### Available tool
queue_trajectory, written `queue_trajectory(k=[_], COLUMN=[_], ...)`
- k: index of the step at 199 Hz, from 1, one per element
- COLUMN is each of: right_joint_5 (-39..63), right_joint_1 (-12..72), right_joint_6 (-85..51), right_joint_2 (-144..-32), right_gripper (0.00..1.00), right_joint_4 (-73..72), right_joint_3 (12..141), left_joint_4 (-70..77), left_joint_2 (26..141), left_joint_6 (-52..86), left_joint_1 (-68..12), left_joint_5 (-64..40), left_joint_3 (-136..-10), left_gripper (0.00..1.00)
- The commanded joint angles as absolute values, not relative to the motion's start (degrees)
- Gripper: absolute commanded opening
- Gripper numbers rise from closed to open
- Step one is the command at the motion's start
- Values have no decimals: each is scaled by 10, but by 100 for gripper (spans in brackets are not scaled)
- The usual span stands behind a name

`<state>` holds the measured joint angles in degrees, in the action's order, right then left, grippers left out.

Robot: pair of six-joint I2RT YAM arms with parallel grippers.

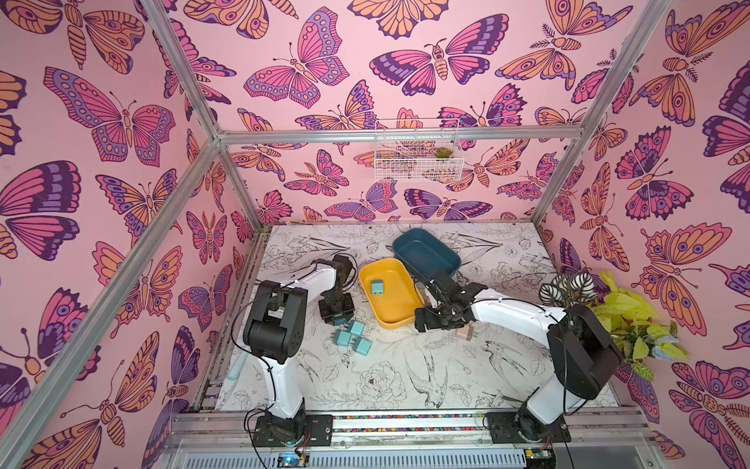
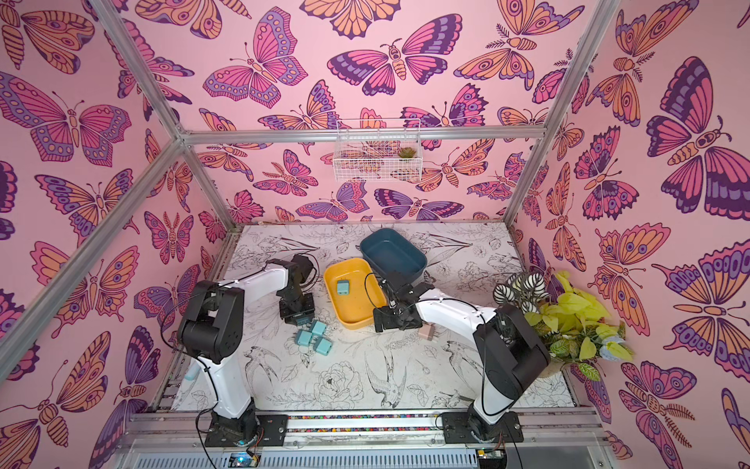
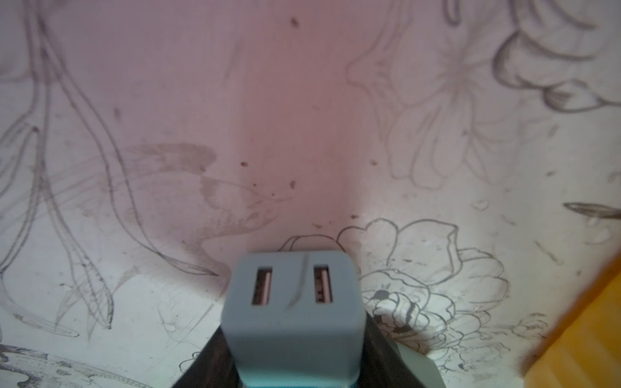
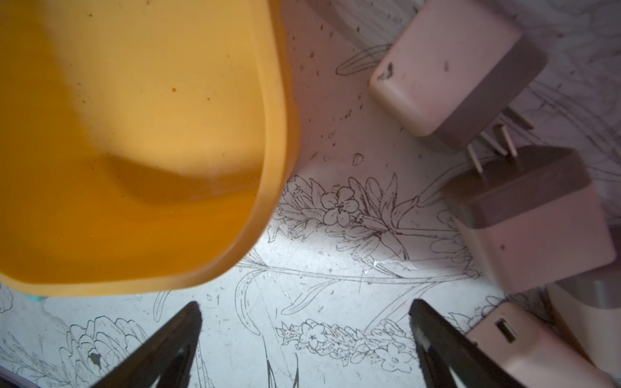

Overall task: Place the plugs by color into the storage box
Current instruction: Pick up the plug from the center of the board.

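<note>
a: where's the teal plug (image 3: 292, 312) (image 1: 337, 323) that's being worked on?
b: between the left jaws, which sit part open, not yet closed against its sides. its two usb slots face the wrist camera. in a top view it's just left of centre in the lower half of the frame, close to the table (image 1: 385, 377). whether it touches the table, i can't tell.
a: and the others?
b: three loose teal plugs (image 1: 362, 346) lie bunched together just below and right of it. another teal plug (image 1: 377, 287) lies flat inside the yellow tray (image 1: 395, 323), further up and right.
a: the pink plugs (image 4: 447, 67)?
b: the right wrist view shows at least four, huddled on the table just beside the yellow tray's corner. in a top view only one pink plug (image 1: 466, 333) peeks out by the right arm (image 1: 519, 312), right of centre.
a: the right jaws?
b: spread wide with nothing between them, over bare table between the yellow tray and the pink plugs.
a: the blue tray (image 1: 426, 253)?
b: just above the yellow tray, near the frame's centre.
</note>
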<state>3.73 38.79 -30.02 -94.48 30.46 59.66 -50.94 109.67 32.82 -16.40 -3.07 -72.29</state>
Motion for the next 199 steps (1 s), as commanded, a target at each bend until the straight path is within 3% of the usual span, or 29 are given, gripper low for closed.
queue_trajectory(k=[1, 39, 60, 114, 199], right_joint_5=[40, 38, 36, 35, 35], right_joint_1=[390, 390, 390, 389, 390], right_joint_6=[-303, -302, -302, -302, -305], right_joint_2=[-939, -935, -933, -932, -938], right_gripper=[97, 97, 97, 97, 97], right_joint_4=[302, 304, 304, 306, 303], right_joint_3=[592, 588, 584, 580, 584], left_joint_4=[-531, -539, -538, -535, -528], left_joint_2=[1084, 1082, 1088, 1110, 1112], left_joint_6=[319, 312, 311, 313, 294], left_joint_1=[-160, -161, -160, -160, -160], left_joint_5=[-10, -5, -4, 6, 20], left_joint_3=[-722, -734, -736, -748, -734], left_gripper=[53, 70, 71, 55, 42])
